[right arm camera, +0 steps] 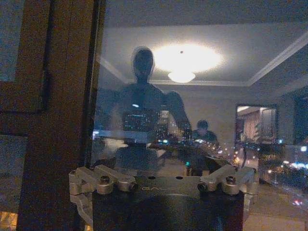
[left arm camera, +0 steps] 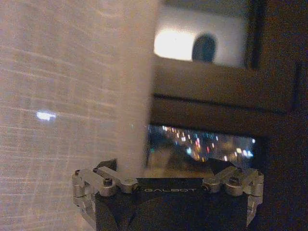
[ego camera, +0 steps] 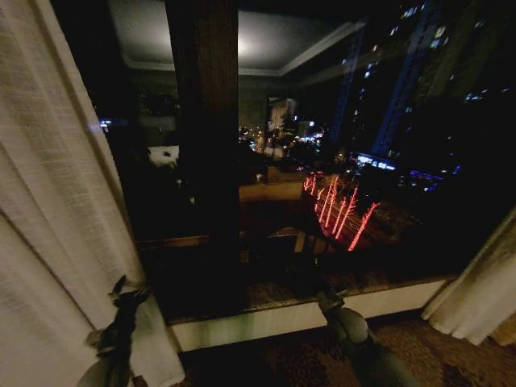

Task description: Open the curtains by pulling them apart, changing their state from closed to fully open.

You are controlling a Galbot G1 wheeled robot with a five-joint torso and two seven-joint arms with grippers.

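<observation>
1. Head view: the sheer cream-white pleated curtain panel (ego camera: 56, 210) hangs bunched far to the left, and the left pincer (ego camera: 121, 310) sits right against its inner edge. The second sheer panel (ego camera: 480, 286) is gathered well off to the right, far from the right pincer (ego camera: 329, 301), which hovers by the pale window sill (ego camera: 258, 322). Dark glass lies bare between them, so I'd judge the pulling-apart nearly complete.

2. Left wrist view: the left pincer (left arm camera: 166, 166) has its fingers spread, one fingertip (left arm camera: 106, 166) touching the woven fabric (left arm camera: 72, 96) without clamping it. A final nudge outward would need it to catch that edge.

3. Right wrist view: the right pincer (right arm camera: 163, 166) is spread apart and empty, facing the window glass (right arm camera: 192, 120) beside the dark wooden mullion (right arm camera: 57, 120).
</observation>
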